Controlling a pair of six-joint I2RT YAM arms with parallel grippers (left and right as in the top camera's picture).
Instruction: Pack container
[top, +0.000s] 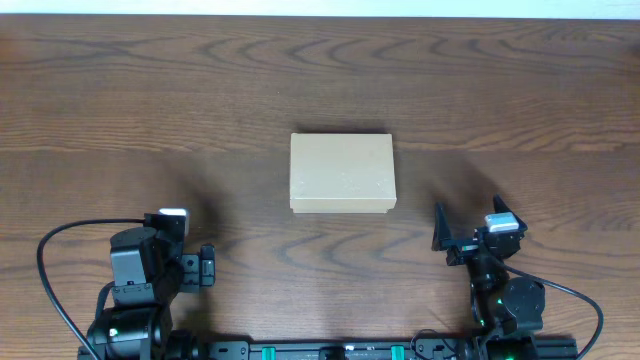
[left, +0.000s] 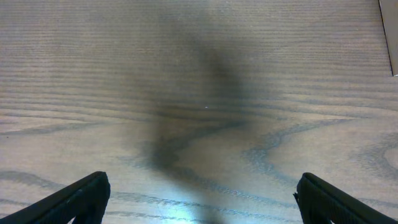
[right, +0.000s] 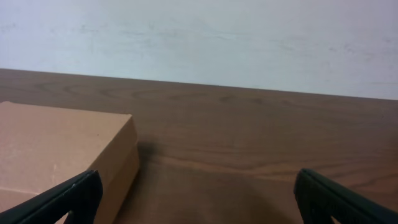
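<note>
The container (top: 342, 173) lay flat near the middle of my bench (top: 150, 100), a small rectangular box of plain tan cardboard with no markings. Its lid was closed flat on top. In the overhead view its longer sides ran from 9 to 3 o'clock. In my right wrist view it sat at about 8 o'clock, showing its top and one side wall.
</note>
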